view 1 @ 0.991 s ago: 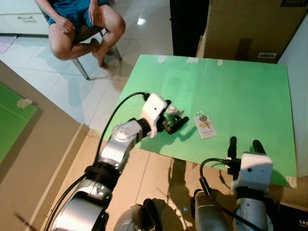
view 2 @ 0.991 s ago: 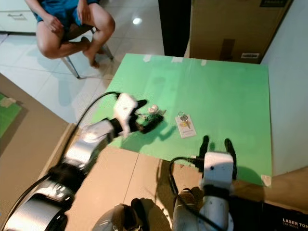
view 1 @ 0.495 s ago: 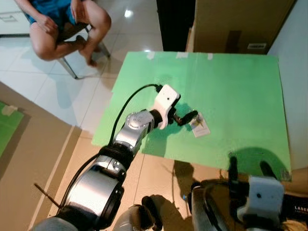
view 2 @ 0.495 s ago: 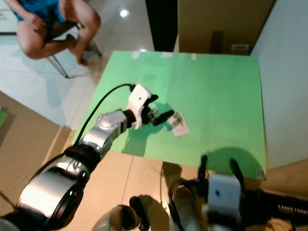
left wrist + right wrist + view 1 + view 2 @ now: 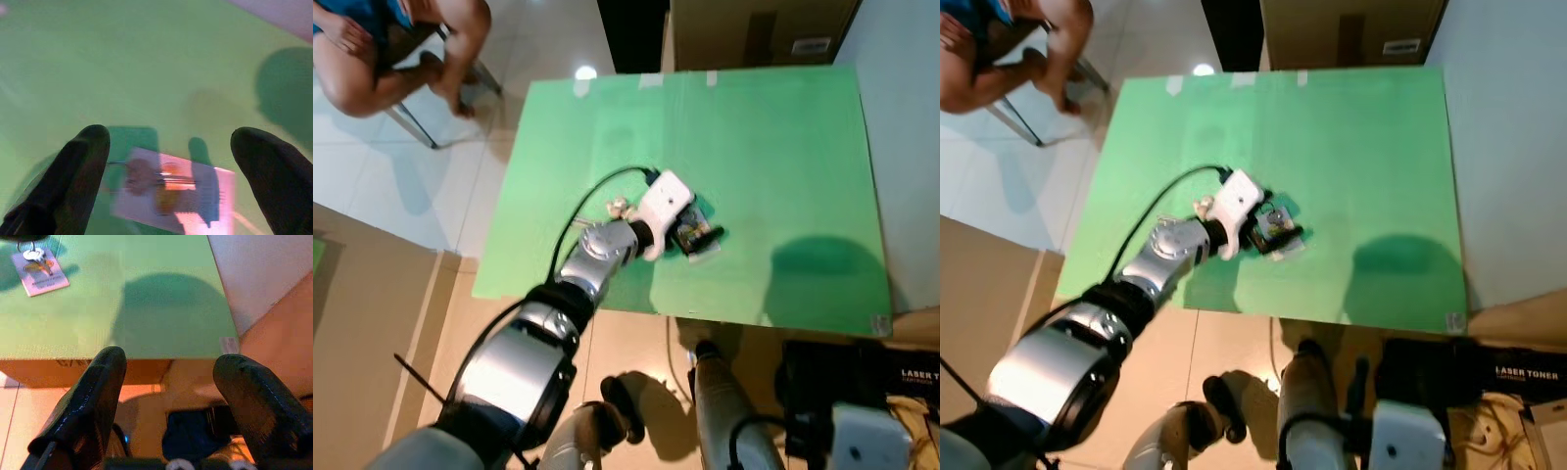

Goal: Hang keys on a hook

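Note:
The keys [image 5: 702, 242] are a silver key ring on a white tag, lying flat near the middle of the green board [image 5: 783, 147]. My left gripper [image 5: 698, 233] hovers right over them, open, one finger on each side of the tag [image 5: 166, 188] with nothing held. In the left wrist view its fingertips [image 5: 90, 144] stand wide apart above the tag. My right gripper [image 5: 171, 377] is open and empty, low beside the board's near right edge; the keys [image 5: 39, 269] lie far off from it.
A small pale object [image 5: 619, 207] lies on the board just left of my left wrist. A person [image 5: 372, 49] sits on a chair at the far left. A tall cardboard box [image 5: 754, 29] stands behind the board, a pale wall to the right, a dark toner box [image 5: 901, 377] near my right side.
The camera has tilted and shifted. My left gripper left the small pale object and moved right, over the key tag. My right arm dropped back off the board's near edge.

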{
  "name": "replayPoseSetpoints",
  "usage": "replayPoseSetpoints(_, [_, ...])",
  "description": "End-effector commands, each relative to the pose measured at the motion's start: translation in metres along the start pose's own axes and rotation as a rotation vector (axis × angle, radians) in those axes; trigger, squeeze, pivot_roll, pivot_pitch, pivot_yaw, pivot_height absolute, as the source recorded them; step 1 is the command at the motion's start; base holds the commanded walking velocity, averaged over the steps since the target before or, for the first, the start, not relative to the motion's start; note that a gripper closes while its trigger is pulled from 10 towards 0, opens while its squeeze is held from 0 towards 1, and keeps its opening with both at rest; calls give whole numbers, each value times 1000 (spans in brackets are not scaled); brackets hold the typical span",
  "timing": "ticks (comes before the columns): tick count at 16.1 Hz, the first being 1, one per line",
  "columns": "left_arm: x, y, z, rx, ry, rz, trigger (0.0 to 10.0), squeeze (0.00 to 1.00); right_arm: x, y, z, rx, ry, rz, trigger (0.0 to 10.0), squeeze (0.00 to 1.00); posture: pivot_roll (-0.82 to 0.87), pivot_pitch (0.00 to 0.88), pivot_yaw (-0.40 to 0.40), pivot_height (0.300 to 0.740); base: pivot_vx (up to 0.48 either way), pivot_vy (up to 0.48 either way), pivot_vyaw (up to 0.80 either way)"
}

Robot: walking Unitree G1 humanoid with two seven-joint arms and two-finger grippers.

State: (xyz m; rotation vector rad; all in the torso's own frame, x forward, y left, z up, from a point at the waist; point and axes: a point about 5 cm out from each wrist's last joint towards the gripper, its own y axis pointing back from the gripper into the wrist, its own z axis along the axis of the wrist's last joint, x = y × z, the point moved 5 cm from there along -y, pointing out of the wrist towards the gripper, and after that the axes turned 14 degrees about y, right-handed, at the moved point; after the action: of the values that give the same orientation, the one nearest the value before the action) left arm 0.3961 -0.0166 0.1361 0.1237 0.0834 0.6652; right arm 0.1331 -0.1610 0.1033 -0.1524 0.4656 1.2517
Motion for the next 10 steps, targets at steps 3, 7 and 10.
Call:
replayPoseSetpoints(3, [16, 6, 1, -5, -12, 85, 10000, 0, 3, 8, 1, 1, -15, 37, 10000, 0, -665, 432, 236, 740, 0, 0, 0])
replayPoseSetpoints(7, [17, 4, 0, 10, -42, 99, 10000, 0, 14, 9, 8, -30, -85, 143, 10000, 0, -653, 439, 223, 740, 0, 0, 0])
replayPoseSetpoints(10, [16, 3, -4, 34, -32, 95, 10000, 0, 15, 9, 14, -54, -117, 208, 10000, 0, -652, 450, 221, 740, 0, 0, 0])
